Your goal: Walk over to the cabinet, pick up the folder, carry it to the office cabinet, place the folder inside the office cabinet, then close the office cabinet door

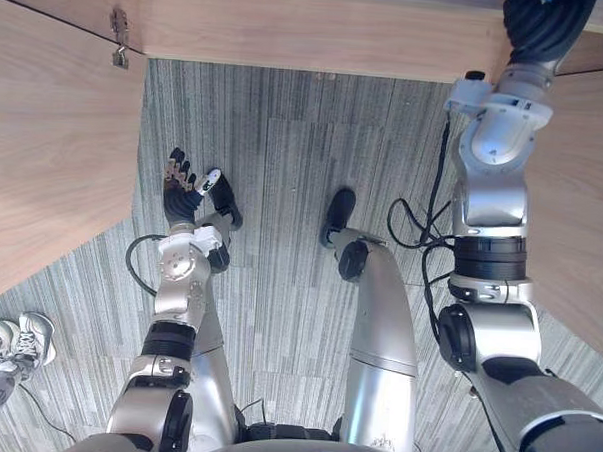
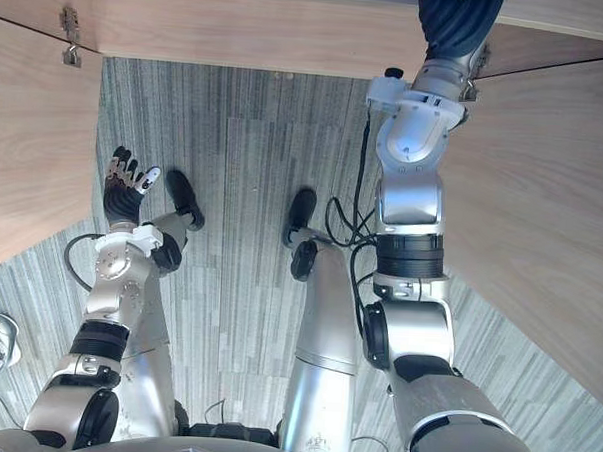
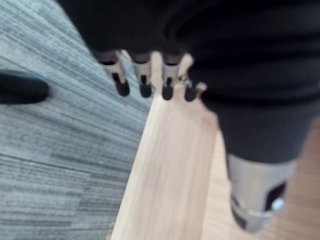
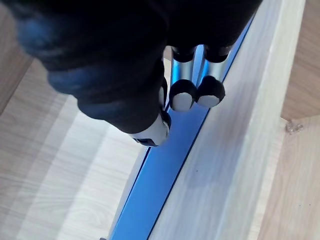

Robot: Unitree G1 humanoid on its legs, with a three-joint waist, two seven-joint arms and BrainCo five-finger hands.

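Dark-tipped fingers and thumb of the right hand (image 4: 182, 85) pinch the thin, glossy blue folder (image 4: 160, 185), held edge-on between them against a pale wood-grain panel of the office cabinet (image 4: 235, 150) — placing looks under way; letting go, withdrawing and swinging the flat door (image 1: 55, 145) shut remain. Left hand (image 1: 181, 186) hangs slack-fingered, empty, over ribbed grey carpet (image 1: 284, 165)

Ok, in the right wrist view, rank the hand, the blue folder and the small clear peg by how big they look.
1. right hand: largest, but closest to the camera, so this is no true size.
2. blue folder: a long strip pinched in that hand.
3. clear peg: smallest by far.
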